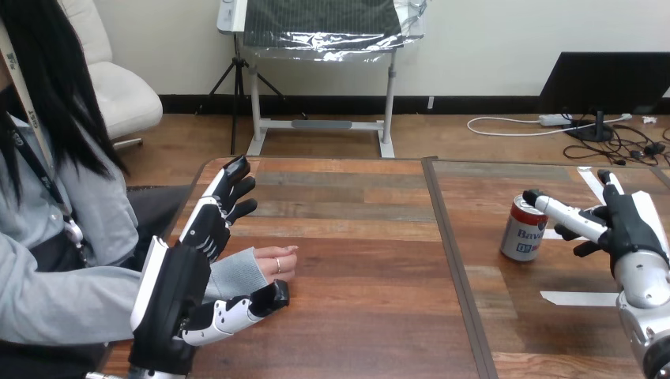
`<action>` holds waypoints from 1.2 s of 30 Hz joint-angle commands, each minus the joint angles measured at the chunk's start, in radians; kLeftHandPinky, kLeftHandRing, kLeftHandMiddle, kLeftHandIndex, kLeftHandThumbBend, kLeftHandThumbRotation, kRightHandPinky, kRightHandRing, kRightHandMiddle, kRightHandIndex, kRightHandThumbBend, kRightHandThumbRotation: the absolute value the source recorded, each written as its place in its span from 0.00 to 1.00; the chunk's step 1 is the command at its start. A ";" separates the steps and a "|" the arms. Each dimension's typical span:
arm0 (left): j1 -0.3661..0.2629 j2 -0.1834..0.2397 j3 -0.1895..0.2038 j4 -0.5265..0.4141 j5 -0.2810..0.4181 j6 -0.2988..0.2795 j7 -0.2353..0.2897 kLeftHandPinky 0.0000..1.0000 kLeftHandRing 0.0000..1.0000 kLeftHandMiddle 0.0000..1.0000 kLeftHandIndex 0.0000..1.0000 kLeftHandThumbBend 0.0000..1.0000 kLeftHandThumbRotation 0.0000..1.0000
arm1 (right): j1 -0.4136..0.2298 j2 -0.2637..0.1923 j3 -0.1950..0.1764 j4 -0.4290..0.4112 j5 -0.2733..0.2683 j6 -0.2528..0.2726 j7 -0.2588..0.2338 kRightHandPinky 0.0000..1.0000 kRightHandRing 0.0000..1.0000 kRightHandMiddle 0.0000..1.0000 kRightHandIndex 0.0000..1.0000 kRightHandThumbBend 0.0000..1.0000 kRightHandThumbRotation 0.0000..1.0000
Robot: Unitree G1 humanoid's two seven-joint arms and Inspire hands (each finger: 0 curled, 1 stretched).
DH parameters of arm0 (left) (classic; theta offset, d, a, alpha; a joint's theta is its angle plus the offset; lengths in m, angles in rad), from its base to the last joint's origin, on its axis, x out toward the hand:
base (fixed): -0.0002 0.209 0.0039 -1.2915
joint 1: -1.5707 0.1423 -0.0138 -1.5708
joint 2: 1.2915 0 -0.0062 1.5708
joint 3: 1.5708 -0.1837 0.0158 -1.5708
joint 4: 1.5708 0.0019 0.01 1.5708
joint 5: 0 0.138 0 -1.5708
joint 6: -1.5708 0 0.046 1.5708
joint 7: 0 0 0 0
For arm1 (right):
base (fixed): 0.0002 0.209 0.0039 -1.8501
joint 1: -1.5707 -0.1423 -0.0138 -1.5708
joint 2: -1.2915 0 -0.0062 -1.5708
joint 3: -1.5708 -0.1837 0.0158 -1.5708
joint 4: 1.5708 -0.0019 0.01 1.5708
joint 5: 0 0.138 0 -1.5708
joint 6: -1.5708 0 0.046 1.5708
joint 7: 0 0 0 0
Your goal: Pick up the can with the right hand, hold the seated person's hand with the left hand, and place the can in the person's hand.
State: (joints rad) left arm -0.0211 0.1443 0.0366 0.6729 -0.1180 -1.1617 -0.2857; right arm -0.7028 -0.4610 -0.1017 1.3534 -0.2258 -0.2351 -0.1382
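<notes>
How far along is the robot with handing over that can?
Nothing looks finished yet. The can stands upright on the table, unlifted. In hand: the right hand is open beside it, one fingertip at its top, and the left hand is open beside the person's hand, not closed on it. Left: grip and lift the can, hold that hand, put the can in it.

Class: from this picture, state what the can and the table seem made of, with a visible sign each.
Can: likely thin metal; glossy printed wall, narrowed top. Table: wood or wood-look laminate, cannot tell which; brown grained planks, low sheen.
</notes>
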 commanded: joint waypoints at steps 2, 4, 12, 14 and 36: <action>-0.036 0.015 0.017 -0.006 -0.015 -0.018 0.001 0.85 0.91 0.94 0.92 1.00 0.57 | -0.097 -0.004 -0.014 -0.003 0.012 -0.003 -0.001 0.11 0.15 0.18 1.00 1.00 0.56; -0.036 0.014 0.019 -0.006 -0.013 -0.020 0.002 0.85 0.91 0.94 0.92 1.00 0.57 | -0.098 -0.002 -0.016 -0.003 0.014 -0.004 0.001 0.14 0.22 0.21 1.00 1.00 0.56; -0.032 0.012 0.020 -0.009 -0.016 -0.021 -0.001 0.85 0.91 0.94 0.92 1.00 0.56 | -0.100 0.001 -0.019 -0.003 0.018 -0.008 0.008 0.11 0.15 0.18 1.00 1.00 0.56; -0.030 0.012 0.018 -0.012 -0.019 -0.017 -0.005 0.84 0.91 0.94 0.92 1.00 0.56 | -0.099 0.001 -0.016 -0.002 0.016 -0.010 0.009 0.15 0.23 0.23 1.00 1.00 0.56; -0.030 0.008 0.019 -0.006 -0.015 -0.021 -0.009 0.84 0.91 0.94 0.92 1.00 0.55 | -0.083 0.001 0.008 -0.005 -0.011 -0.036 -0.020 0.67 0.83 0.79 1.00 1.00 0.67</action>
State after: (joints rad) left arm -0.0151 0.1477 0.0522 0.6730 -0.1246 -1.1682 -0.2925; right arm -0.7162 -0.4608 -0.1002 1.3541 -0.2286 -0.2404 -0.1277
